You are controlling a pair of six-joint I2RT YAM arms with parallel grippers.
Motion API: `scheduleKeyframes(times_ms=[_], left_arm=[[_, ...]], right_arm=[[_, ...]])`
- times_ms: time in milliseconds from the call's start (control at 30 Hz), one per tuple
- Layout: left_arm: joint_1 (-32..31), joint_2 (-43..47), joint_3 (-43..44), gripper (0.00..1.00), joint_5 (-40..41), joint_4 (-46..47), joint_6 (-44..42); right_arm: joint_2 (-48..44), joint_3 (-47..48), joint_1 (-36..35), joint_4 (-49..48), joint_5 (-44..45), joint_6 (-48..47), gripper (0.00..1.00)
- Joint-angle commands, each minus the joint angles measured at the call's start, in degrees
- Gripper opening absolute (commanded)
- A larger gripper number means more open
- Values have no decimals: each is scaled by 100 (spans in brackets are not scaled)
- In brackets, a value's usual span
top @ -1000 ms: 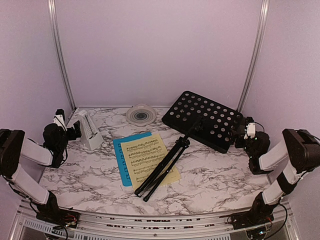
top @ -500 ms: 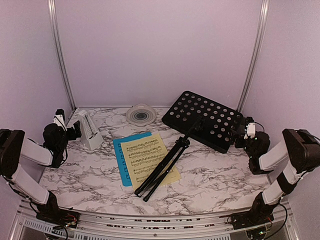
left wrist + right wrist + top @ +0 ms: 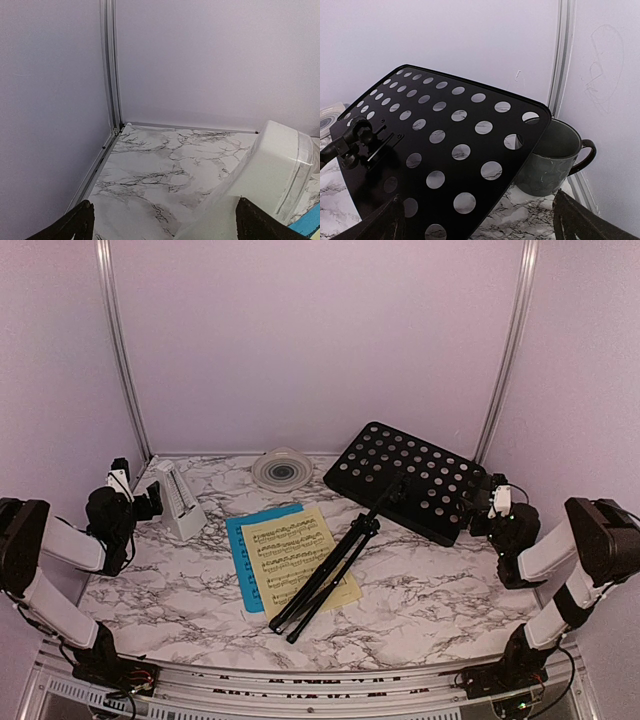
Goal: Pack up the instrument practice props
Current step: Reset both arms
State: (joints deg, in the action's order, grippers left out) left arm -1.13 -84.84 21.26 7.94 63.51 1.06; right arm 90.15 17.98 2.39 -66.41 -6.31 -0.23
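The black perforated music stand [image 3: 400, 485] lies across the yellow paper sheet [image 3: 285, 540], right of the white pyramid metronome [image 3: 180, 500] beside my left pincer [image 3: 151, 503].

The tabletop [image 3: 430, 590] is white marble print, run through with grey and black veins. The music stand [image 3: 410, 480] is matt black all over. Its plate is punched with even rows of round holes, and the marble shows through some of them. Left of the music stand, a pale yellow page [image 3: 290, 545] carries black printed staves, and beside it is a bright blue page [image 3: 240, 540]. Further left of the stand, the metronome [image 3: 178, 498] is plain white. A round disc [image 3: 282, 469] left of the stand's plate shows white and grey concentric rings. Behind the plate's right corner, the mug [image 3: 550, 160] is dull grey-green with a darker handle. The walls [image 3: 320, 340] are pale lilac.
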Motion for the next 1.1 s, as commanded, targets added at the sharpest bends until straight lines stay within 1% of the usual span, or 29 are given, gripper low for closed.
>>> scheduleKeyframes(times_ms=[0,1067], left_arm=[[20,-5,71,100,-47,-18,-4],[17,-6,72,100,-45,-19,-8]], right_arm=[[33,140,-46,-135,42,32,100],[29,143,-42,-118,150,70,100]])
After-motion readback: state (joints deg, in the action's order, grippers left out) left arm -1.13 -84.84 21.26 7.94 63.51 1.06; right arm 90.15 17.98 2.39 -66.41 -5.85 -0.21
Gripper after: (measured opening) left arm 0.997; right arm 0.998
